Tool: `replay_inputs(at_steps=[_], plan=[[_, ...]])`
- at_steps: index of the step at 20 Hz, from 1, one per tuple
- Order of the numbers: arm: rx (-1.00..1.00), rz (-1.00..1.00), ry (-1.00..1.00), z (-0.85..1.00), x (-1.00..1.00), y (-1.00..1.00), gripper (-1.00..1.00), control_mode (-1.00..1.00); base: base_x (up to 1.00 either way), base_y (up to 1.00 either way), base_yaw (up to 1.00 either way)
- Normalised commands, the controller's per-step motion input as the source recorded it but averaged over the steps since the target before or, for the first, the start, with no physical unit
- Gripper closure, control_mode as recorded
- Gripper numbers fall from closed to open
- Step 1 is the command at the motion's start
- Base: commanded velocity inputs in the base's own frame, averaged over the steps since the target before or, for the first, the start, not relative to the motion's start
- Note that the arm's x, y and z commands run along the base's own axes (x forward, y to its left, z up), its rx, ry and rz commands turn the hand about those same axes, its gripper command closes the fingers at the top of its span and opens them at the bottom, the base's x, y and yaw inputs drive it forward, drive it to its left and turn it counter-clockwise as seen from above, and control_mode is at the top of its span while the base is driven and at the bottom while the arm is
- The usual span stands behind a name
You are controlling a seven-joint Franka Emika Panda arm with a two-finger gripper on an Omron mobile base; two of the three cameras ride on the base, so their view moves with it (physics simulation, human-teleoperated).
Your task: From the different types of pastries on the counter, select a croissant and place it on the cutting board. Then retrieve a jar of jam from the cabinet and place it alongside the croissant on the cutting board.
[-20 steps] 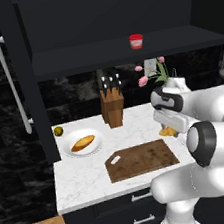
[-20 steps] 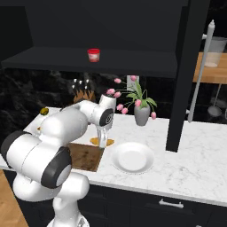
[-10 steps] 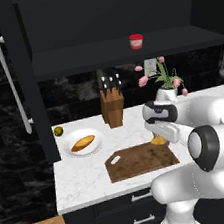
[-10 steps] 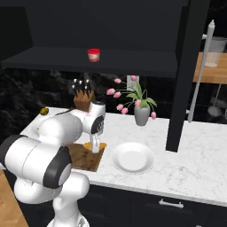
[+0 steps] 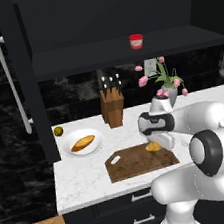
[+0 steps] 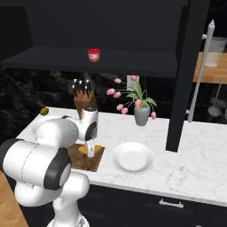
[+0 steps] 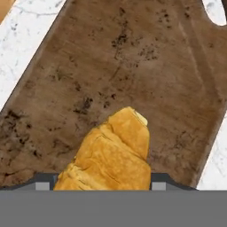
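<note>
Pincer [image 6: 90, 150] pinching the small golden-orange curved croissant [image 7: 108, 158] over the dark brown wooden cutting board [image 7: 111, 71]; released near the board's right edge, it may roll onto the desk [image 5: 82, 176].

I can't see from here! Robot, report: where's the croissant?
Hand low over the cutting board. Croissant between its fingers, at the board. Jam jar waiting on cabinet shelf. Nothing in the way.

We see home kitchen, rendered. White marble-look counter [image 5: 83, 181] over dark drawers [image 5: 123, 213] with silver handles. Matte black wall cabinet [image 5: 106, 24] above, long white bar handle [image 5: 9, 80]. We note knife block [image 5: 112, 105], cutting board [image 5: 134, 163], white plates [image 6: 132, 158], tulip vase [image 6: 142, 114], black stone backsplash [image 5: 77, 98].
</note>
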Motion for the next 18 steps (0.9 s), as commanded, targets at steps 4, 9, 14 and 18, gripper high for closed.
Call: replay_inputs(at_steps=[4,9,14,18], plan=[[-0.03,0.04,-0.09,-0.35,0.00,0.14,1.00,-1.00,0.00,0.00,0.00],[0.00,0.00,-0.14,0.13,-0.18,-0.01,-1.00,-1.00,0.00,0.00,0.00],[-0.04,0.05,0.01,0.00,0.08,0.19,-1.00,-1.00,0.00,0.00,0.00],[0.00,0.08,0.08,0.08,0.64,-0.06,-1.00,-1.00,0.00,0.00,0.00]])
